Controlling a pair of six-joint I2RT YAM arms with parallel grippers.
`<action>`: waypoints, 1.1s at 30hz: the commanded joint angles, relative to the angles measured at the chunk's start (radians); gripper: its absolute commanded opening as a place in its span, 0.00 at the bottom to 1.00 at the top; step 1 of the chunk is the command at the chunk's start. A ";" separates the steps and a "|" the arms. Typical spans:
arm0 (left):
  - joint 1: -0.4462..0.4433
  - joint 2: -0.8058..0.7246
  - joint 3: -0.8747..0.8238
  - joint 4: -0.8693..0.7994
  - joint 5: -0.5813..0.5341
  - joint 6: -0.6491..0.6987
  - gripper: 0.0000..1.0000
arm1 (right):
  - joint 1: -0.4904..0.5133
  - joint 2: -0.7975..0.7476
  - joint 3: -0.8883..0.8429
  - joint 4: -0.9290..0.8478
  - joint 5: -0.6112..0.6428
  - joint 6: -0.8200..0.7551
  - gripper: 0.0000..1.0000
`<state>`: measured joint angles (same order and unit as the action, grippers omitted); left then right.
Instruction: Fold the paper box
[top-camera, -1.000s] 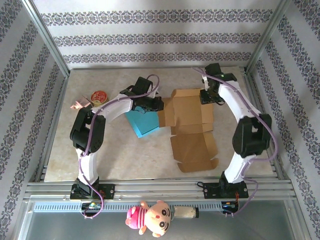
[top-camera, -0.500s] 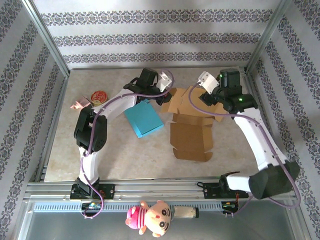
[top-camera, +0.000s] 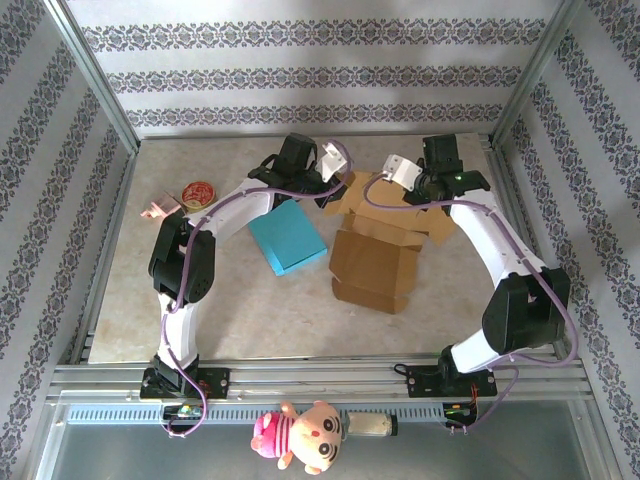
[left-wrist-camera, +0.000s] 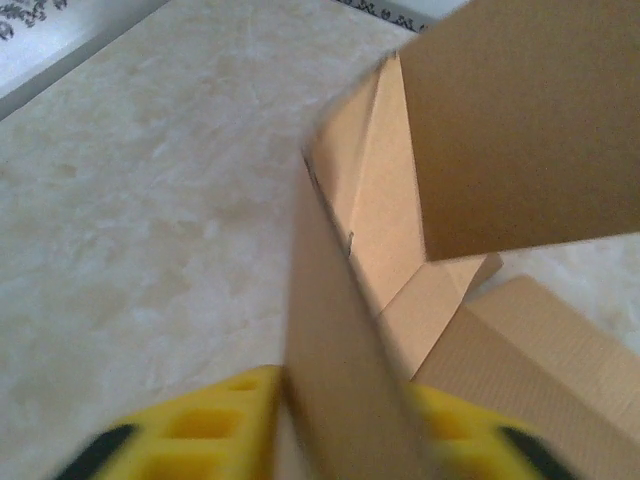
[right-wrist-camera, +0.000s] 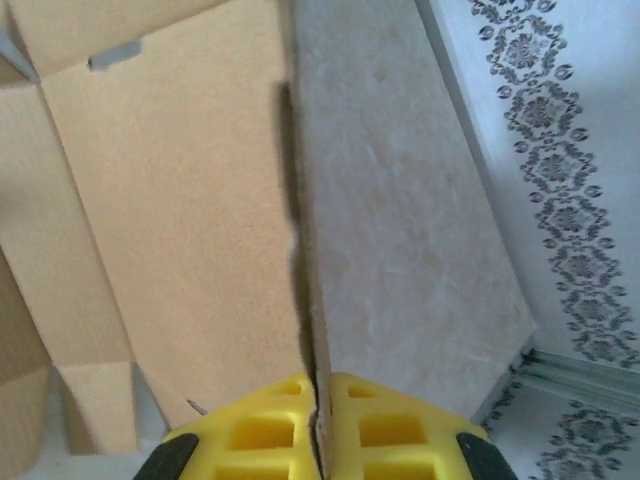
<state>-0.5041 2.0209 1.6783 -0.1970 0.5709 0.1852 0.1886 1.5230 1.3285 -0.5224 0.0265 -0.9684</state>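
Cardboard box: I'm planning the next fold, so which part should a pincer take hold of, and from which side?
Probably a raised side flap, by its thin free edge, coming edge-on from outside the cardboard box with a finger on each face. The walls are thin sheets, so only an edge fits; the right pincer is shut on one that way.

Left arm (top-camera: 215, 215), right arm (top-camera: 490, 235) reach forward, converging; left gripper (left-wrist-camera: 345, 405) jaws parted, right gripper (right-wrist-camera: 316, 388) closed.

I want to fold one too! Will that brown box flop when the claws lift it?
Probably floppy: the box is thin sheet, bending at its creases. Likely light too, since the right claw pinches just one thin edge.
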 joint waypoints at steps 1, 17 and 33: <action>-0.007 -0.024 -0.035 0.084 -0.036 -0.179 0.40 | 0.020 -0.070 -0.047 0.128 0.120 0.020 0.00; -0.059 -0.142 -0.388 0.699 -0.037 -1.512 0.47 | 0.086 -0.098 -0.358 0.545 0.374 -0.120 0.00; -0.086 0.075 -0.206 0.839 -0.009 -1.634 0.54 | 0.110 -0.110 -0.371 0.538 0.365 -0.117 0.02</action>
<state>-0.5667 2.0640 1.4364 0.5438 0.5247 -1.3914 0.2844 1.4345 0.9592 -0.0067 0.3733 -1.0889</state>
